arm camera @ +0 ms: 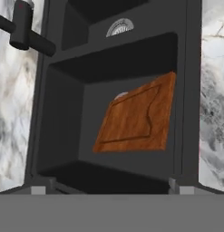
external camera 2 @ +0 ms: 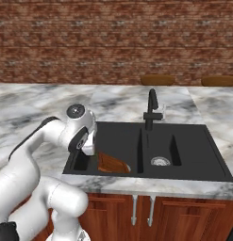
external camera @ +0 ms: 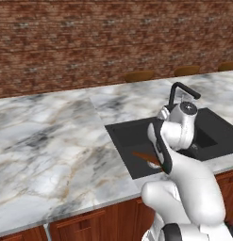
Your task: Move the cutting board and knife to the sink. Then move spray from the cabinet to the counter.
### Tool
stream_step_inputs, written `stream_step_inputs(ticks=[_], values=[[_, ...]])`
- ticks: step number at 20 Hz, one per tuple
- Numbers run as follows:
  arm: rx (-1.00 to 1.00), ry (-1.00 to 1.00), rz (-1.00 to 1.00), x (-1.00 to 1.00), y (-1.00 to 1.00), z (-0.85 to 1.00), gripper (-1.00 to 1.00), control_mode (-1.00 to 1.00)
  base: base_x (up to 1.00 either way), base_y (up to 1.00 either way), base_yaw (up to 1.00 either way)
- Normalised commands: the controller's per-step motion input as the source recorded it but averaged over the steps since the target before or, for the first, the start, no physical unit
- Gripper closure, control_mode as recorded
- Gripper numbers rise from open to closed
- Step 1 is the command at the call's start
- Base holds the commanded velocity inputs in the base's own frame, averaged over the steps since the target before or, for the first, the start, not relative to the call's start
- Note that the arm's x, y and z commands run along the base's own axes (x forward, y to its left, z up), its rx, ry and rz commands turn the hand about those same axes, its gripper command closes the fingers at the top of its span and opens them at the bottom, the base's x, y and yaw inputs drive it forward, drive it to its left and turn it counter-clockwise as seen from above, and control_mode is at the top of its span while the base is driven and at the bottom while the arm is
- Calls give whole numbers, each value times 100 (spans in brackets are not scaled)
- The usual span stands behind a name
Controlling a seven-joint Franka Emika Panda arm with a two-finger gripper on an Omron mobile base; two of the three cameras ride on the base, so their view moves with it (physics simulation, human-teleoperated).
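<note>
The cutting board lies in the left basin of the sink, apparently tilted against a wall, directly below the gripper, whose jaws stand wide and empty above it, the board's long axis running along the basin.

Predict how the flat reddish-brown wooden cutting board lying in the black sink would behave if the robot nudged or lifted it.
The flat reddish-brown wooden cutting board looks solid and rigid, so it would probably stay stiff rather than bend. It appears to lean against a wall of the matte black sink basin, so a nudge might slide it flat. Lying thin and low, it likely offers little edge to grasp.
</note>
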Motion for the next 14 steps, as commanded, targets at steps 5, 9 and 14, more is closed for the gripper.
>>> stream_step_inputs(ticks=[5,9,14], values=[[-1,3,2,-100,0,87,-100,-100,0,0,0],[0,-3,31,-100,3,64,-100,-100,0,0,0],[0,-4,23,-31,23,40,-100,-100,0,0,0]])
